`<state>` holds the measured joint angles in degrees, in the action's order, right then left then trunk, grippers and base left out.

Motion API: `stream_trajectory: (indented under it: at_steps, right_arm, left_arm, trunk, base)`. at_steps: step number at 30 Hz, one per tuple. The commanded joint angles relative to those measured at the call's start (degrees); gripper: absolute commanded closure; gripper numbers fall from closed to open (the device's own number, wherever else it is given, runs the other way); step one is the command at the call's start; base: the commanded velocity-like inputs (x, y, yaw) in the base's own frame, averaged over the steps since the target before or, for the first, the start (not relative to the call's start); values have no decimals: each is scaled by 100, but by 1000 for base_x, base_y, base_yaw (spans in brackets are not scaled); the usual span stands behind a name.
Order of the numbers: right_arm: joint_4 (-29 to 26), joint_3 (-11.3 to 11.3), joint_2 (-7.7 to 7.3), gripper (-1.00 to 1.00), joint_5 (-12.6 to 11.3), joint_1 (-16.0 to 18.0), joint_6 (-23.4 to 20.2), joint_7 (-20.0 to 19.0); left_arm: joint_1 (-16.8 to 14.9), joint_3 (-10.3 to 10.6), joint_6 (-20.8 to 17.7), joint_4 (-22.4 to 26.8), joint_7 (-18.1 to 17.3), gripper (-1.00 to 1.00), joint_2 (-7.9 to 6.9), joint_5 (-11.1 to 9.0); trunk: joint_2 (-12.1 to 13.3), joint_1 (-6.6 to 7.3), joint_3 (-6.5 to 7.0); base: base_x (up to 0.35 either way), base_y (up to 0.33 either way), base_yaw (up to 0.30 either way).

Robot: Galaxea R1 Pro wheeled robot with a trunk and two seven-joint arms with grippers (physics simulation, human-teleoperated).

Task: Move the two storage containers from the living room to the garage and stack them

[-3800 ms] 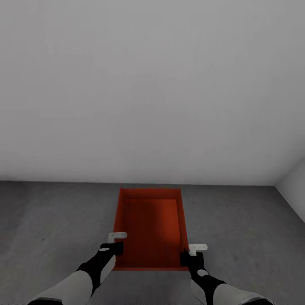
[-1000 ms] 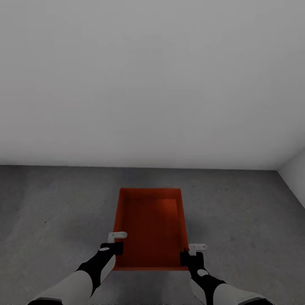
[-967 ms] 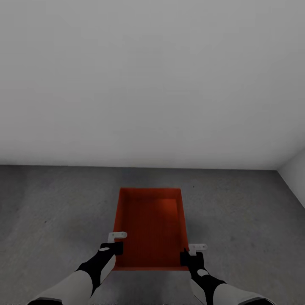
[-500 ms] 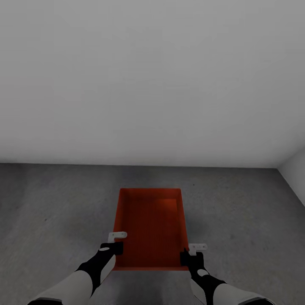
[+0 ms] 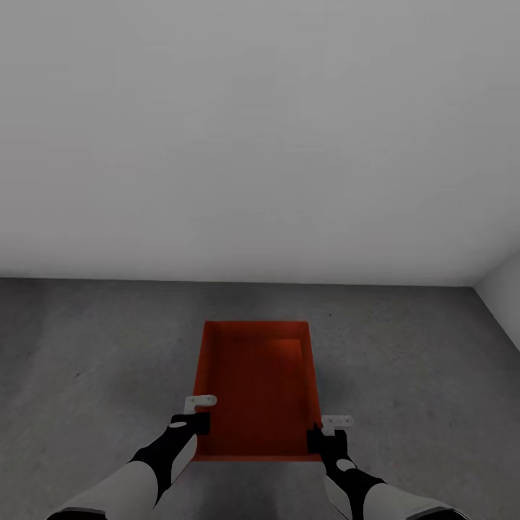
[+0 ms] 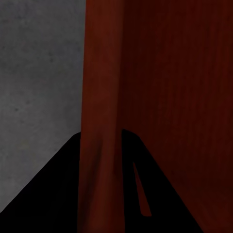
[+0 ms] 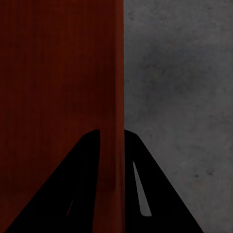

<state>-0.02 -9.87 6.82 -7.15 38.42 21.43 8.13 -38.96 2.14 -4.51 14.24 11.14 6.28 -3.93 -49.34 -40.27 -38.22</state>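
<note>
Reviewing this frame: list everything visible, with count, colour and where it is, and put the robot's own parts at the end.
storage container: one, orange-red, open-topped and empty, held over the floor in front of the robot, one side wall pinched by each gripper.
floor: one, dark grey concrete, below and around the container.
back wall: one, pale grey, plain, across the upper part of the head view.
side wall: one, pale grey, meeting the back wall at the far right corner.
left gripper: one, black, shut on the container's left wall; the left wrist view shows the wall between its fingers.
right gripper: one, black, shut on the container's right wall.
</note>
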Motion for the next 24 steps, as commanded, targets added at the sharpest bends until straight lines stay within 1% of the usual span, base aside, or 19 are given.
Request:
stream_trajectory:
  at_steps: [1,24]
  right_arm:
    - [28,205,-14,100,-217,-1,51,57]
    - [28,205,-14,100,-217,-1,54,57]
  left_arm:
    - [-7,-424,-41,35,63,100,-4,-55]
    - [-7,-425,-41,35,63,100,-4,-55]
  trunk:
    - [-45,-23,-22]
    - [-968,-528,-435]
  base:
    - [0,0,0]
    - [0,0,0]
